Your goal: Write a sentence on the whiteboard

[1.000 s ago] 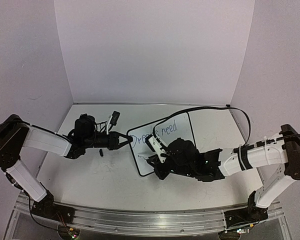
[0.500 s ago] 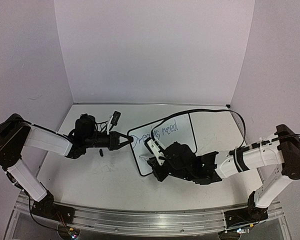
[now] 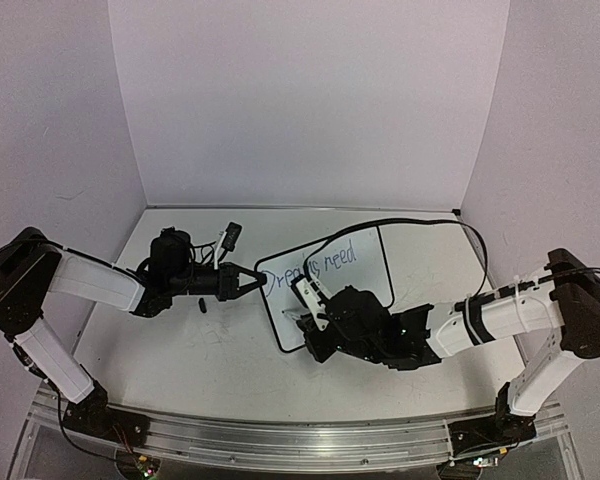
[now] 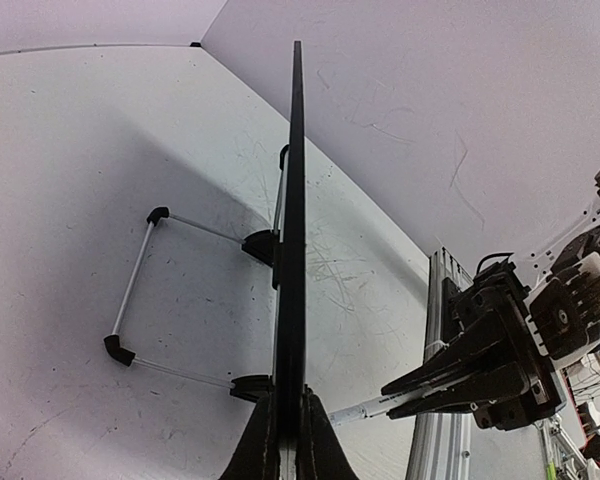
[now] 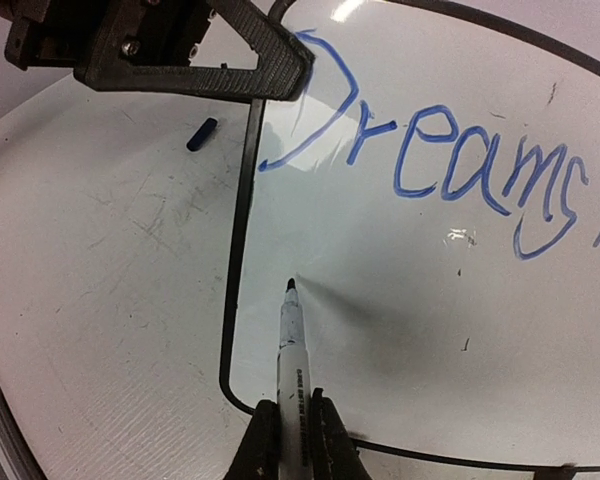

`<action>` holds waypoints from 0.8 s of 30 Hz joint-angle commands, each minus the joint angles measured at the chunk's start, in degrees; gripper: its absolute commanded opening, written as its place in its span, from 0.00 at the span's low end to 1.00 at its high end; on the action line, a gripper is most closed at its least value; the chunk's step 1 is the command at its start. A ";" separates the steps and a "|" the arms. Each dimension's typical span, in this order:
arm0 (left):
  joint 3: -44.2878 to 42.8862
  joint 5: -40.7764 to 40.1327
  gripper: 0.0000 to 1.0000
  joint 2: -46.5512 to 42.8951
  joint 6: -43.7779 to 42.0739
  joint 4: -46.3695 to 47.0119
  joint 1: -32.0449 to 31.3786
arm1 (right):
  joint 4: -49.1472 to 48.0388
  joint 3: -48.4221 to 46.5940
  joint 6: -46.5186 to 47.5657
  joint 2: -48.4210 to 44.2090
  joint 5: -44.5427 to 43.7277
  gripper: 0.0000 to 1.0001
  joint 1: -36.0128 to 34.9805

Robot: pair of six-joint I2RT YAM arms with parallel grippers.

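The whiteboard lies tilted at the table's middle, with "Dreams need" in blue along its top. My left gripper is shut on the board's left edge. In the left wrist view the board is edge-on between the closed gripper. My right gripper is shut on a white marker. In the right wrist view the marker's tip rests on the board's bare lower-left part, below "Dreams". The marker also shows in the left wrist view.
A small dark marker cap lies on the table left of the board, also in the right wrist view. The board's wire stand sticks out behind it. A black cable arcs over the board's far side. Walls enclose the table.
My right gripper with the marker has shifted a little left and toward the board's lower-left corner. The left gripper and the board have not moved.
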State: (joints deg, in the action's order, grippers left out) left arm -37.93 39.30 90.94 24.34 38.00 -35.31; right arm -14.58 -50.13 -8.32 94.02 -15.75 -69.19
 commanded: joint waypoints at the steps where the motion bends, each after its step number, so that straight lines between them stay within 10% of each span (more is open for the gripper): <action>1: -1.62 -0.88 0.00 0.62 -1.64 -0.78 0.14 | -2.28 -0.53 -0.55 1.06 -2.22 0.00 -0.34; 24: -1.64 -0.59 0.00 0.29 -1.40 -1.04 0.15 | -1.87 -2.48 0.76 3.41 0.76 0.00 -0.63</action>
State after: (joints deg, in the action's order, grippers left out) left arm -37.93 39.33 90.94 24.25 37.98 -35.29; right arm -15.66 -50.26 -8.02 95.87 -15.92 -69.33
